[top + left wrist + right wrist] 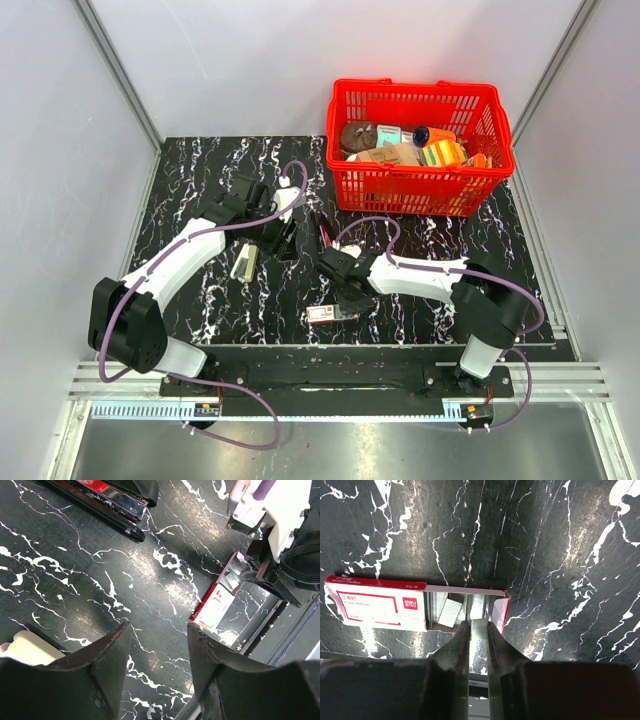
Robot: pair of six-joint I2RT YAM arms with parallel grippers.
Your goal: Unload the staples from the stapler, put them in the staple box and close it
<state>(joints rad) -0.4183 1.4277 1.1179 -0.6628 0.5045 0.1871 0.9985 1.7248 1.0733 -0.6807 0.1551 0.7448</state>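
Note:
The stapler (107, 497) lies opened out on the black marbled table, its chrome and red staple channel showing; from above the stapler (325, 236) is a thin dark shape at mid-table. My right gripper (478, 627) is shut on a strip of staples (480, 630), held just over the open end of a red and white staple box (380, 605). Loose staple strips lie in that box (332, 314). My left gripper (157, 630) stands open above the bare table with nothing between its fingers, left of the stapler (283, 243).
A red basket (420, 192) full of packets stands at the back right. A cream-coloured object (245, 262) lies beside my left gripper. The table's front edge and a metal rail (330, 385) run just in front of the staple box.

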